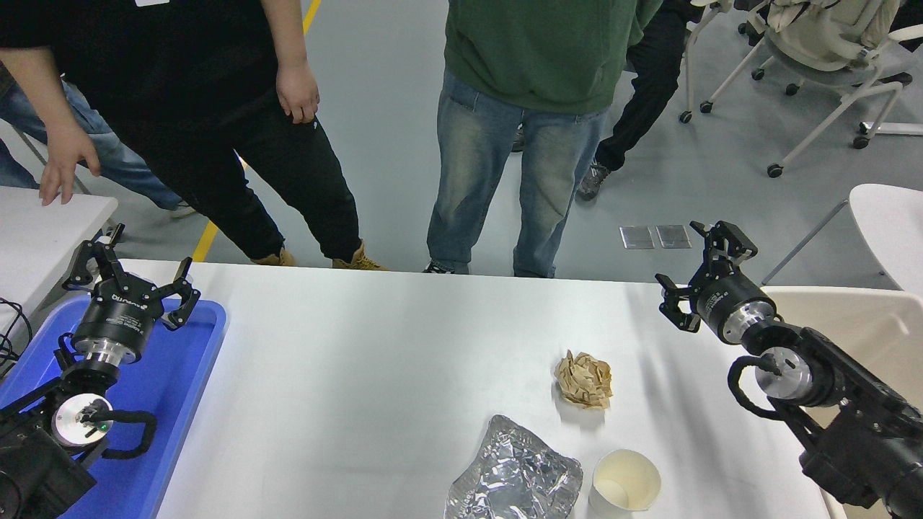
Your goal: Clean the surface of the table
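The white table surface (375, 360) fills the middle of the head view. On it lie a crumpled brown paper ball (584, 380), a crumpled sheet of silver foil (513, 477) and an upright white paper cup (624, 483), all at the front right. My right gripper (701, 268) is open and empty, raised near the table's far right edge, up and to the right of the paper ball. My left gripper (131, 277) is open and empty, parked above the blue tray at the left.
A blue plastic tray (189, 389) lies at the table's left end. A beige bin (851, 317) stands past the right edge, under my right arm. Two people (533, 130) stand at the far side. Another white table (43, 223) is at the left.
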